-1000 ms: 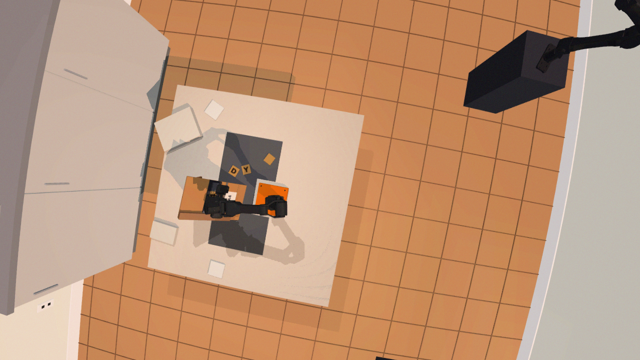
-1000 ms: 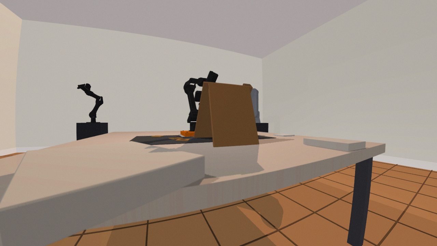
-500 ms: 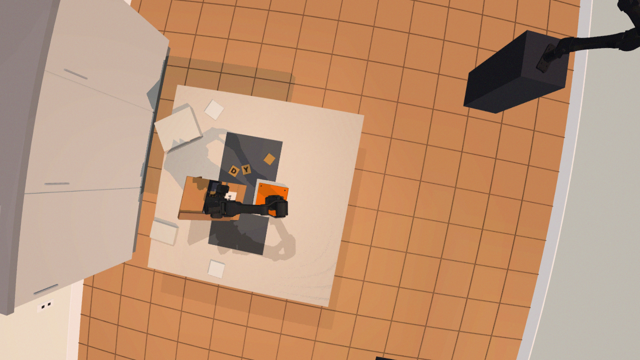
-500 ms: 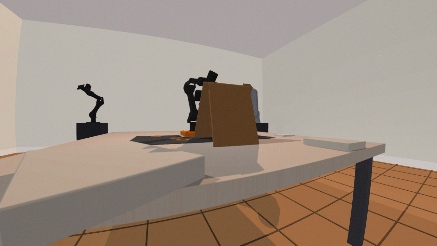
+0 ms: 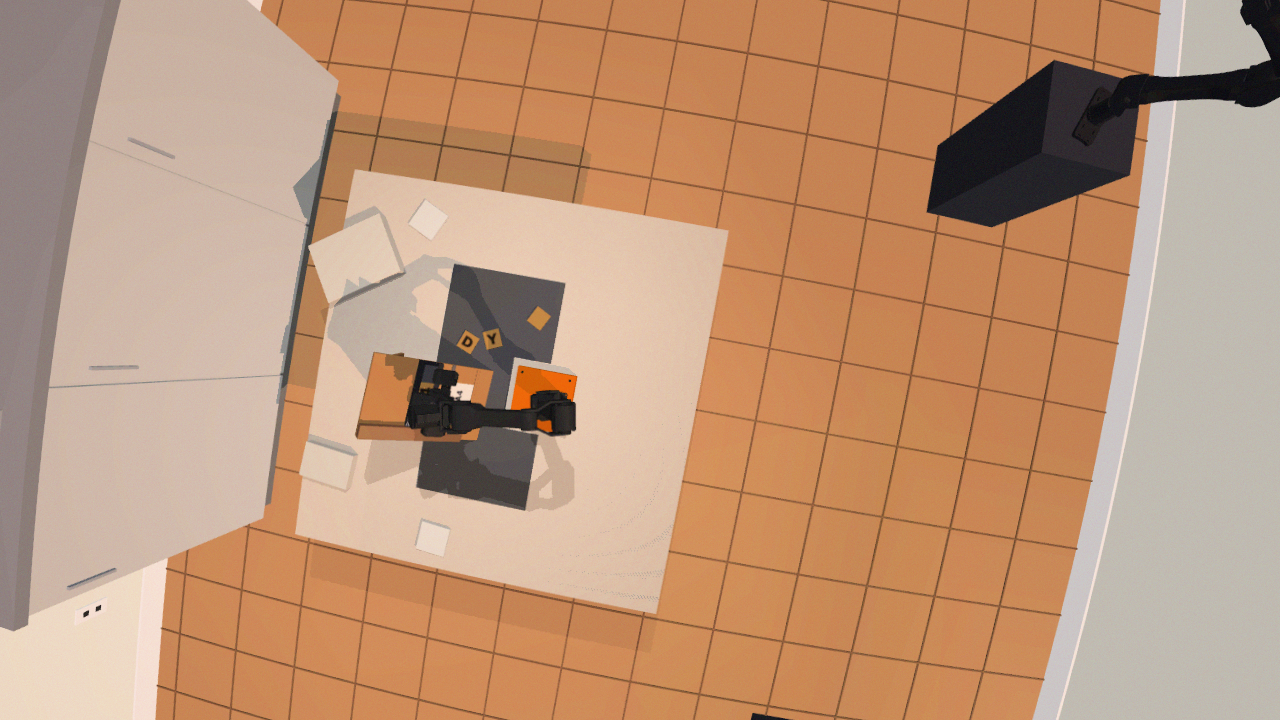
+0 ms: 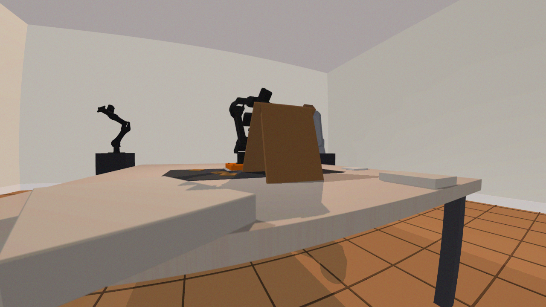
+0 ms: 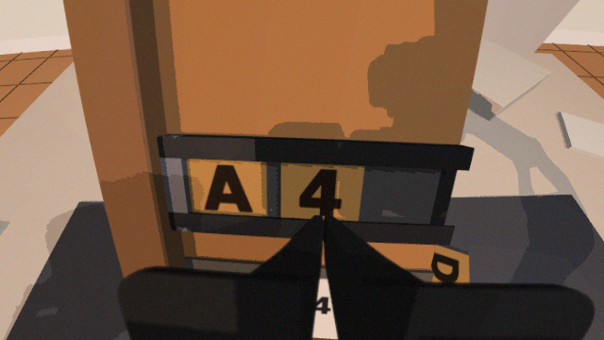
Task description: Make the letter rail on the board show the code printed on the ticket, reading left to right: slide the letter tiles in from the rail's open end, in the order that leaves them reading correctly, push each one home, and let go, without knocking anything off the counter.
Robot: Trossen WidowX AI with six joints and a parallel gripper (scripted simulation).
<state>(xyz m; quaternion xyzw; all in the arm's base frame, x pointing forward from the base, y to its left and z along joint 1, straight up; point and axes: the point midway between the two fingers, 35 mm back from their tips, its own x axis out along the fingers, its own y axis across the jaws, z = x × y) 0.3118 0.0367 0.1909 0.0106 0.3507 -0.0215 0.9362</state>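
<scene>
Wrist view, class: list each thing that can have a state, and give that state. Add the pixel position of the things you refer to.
Gripper [image 5: 438,386] [image 7: 322,224]: shut, nothing held
A tile [image 7: 228,188]: in rail, upright, gap before 4
4 tile [image 7: 322,193]: in rail, upright
Letter rail [image 7: 311,147]: partly filled, right end unfilled
D tile [image 5: 467,341] [image 7: 460,265]: outside rail
Ticket [image 7: 325,290]: partly hidden

Seen from above, the board [image 5: 384,394] [image 6: 291,145] [image 7: 283,71] stands between the middle of the desk [image 5: 626,402] [image 6: 343,217] [image 7: 28,156] and its left edge.
Up the board runs the rail [image 7: 302,146], holding tile A [image 7: 255,167] left of tile 4 [image 7: 290,189], a gap between; the ticket [image 5: 461,392] [image 7: 323,326] is below. On the mat [image 5: 510,300] [image 6: 183,173] [image 7: 510,246], toward the desk's top edge, tile D [image 5: 467,342] [image 7: 450,265] lies left of tile Y [image 5: 492,338]. A slab [image 5: 358,255] [image 6: 133,225] [image 7: 510,76] lies near the top-left corner.
</scene>
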